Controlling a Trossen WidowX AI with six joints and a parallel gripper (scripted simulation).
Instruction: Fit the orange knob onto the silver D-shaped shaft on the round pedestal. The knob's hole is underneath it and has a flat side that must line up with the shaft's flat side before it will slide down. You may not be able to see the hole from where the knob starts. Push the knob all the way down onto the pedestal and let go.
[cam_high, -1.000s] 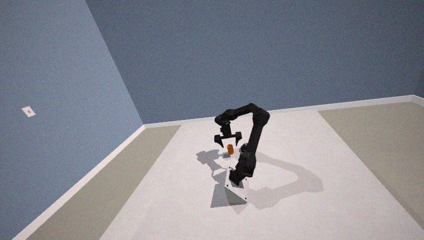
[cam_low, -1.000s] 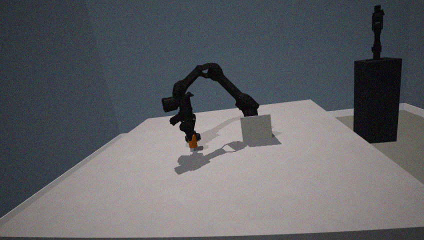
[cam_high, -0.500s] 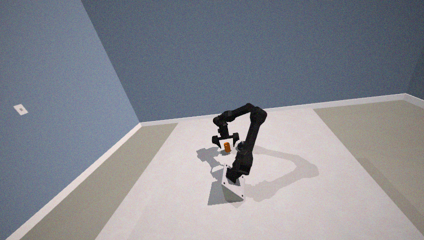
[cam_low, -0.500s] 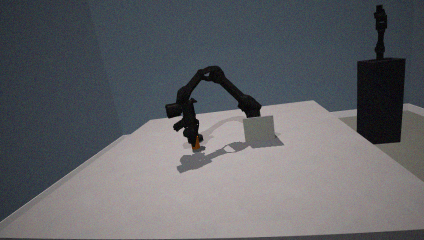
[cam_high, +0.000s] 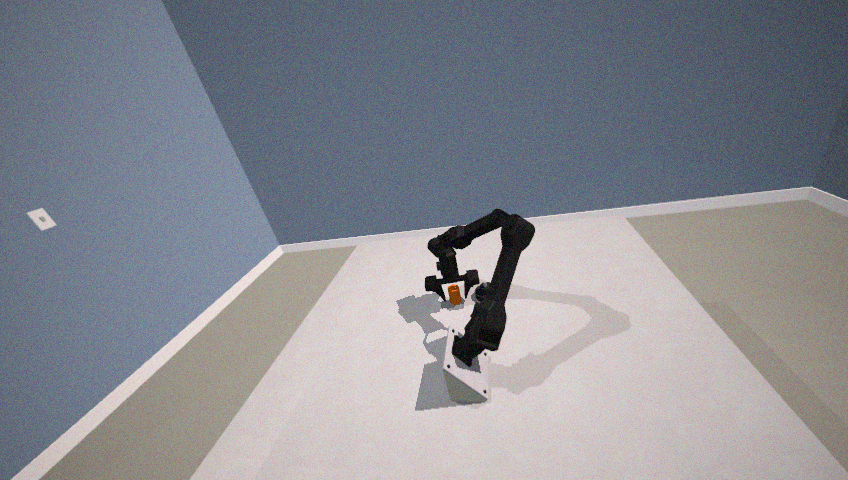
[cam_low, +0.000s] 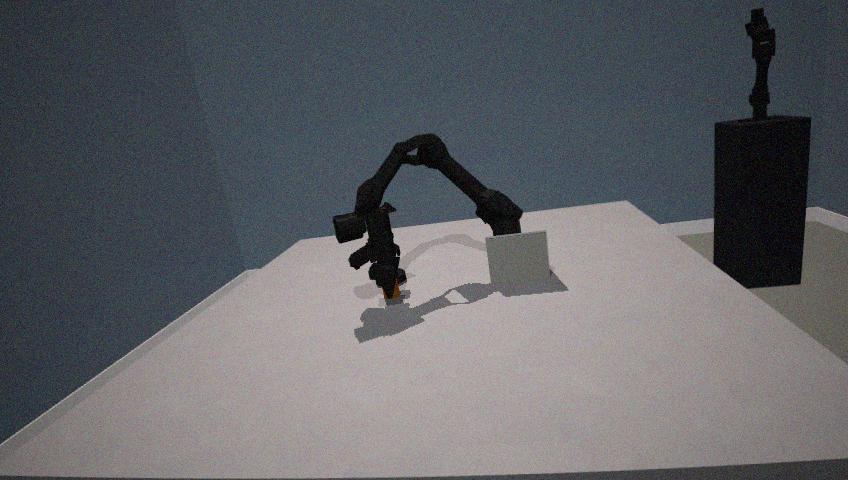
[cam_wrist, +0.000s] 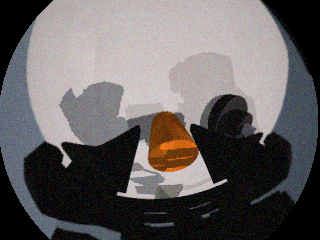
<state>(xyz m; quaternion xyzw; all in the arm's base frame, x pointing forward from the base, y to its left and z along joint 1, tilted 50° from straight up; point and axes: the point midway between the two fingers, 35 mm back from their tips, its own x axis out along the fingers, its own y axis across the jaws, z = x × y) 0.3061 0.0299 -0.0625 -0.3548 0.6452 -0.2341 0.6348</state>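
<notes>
On the white tabletop (cam_high: 595, 356), reading the wrist view L to R: the left finger (cam_wrist: 110, 154) sits just beside the orange knob (cam_wrist: 171, 142), w/ a sliver of table showing between; then the knob itself, standing upright btwn the fingers; then the right finger (cam_wrist: 223, 154), also not touching; past it, a dark round thing, prob. the pedestal (cam_wrist: 230, 115), though the view is too dim to make out any shaft. The gripper (cam_wrist: 167, 154) straddles the knob, jaws part-way in but not yet gripping anything, so it holds nothing. The knob looks like a small rigid piece, likely light & smooth-sided, so it may slip or twist if pinched off-centre; best taken on opposite sides of its barrel, mid-height, leaving the underside free. Its long axis runs vertical, top toward the camera, hole presumably facing down onto the table & hidden, so the flat's heading can't be told.
</notes>
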